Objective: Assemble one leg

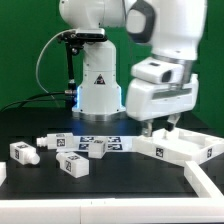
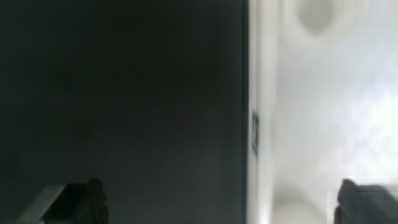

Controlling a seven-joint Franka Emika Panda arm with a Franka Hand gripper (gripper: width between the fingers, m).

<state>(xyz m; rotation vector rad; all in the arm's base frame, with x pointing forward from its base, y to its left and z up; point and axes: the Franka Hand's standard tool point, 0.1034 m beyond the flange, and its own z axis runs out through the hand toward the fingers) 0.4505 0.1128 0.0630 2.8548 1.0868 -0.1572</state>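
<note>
Several legs, small white blocks with black-and-white tags, lie on the black table at the exterior view's left: one (image 1: 24, 152), another (image 1: 72, 165) and a third (image 1: 97, 147). My gripper (image 1: 160, 128) hangs at the exterior view's right, just above the near edge of a large flat white panel (image 1: 185, 149), well apart from the legs. In the wrist view the gripper (image 2: 219, 203) is open and empty. Its dark fingertips (image 2: 75, 200) stand wide apart, with the panel's edge (image 2: 320, 120) between them. A round hole (image 2: 320, 15) shows in the panel. No leg shows in the wrist view.
The marker board (image 1: 118, 142) lies flat behind the legs, in front of the robot's white base (image 1: 98, 90). Another white piece (image 1: 210, 186) lies at the front of the exterior view's right. A green wall stands behind.
</note>
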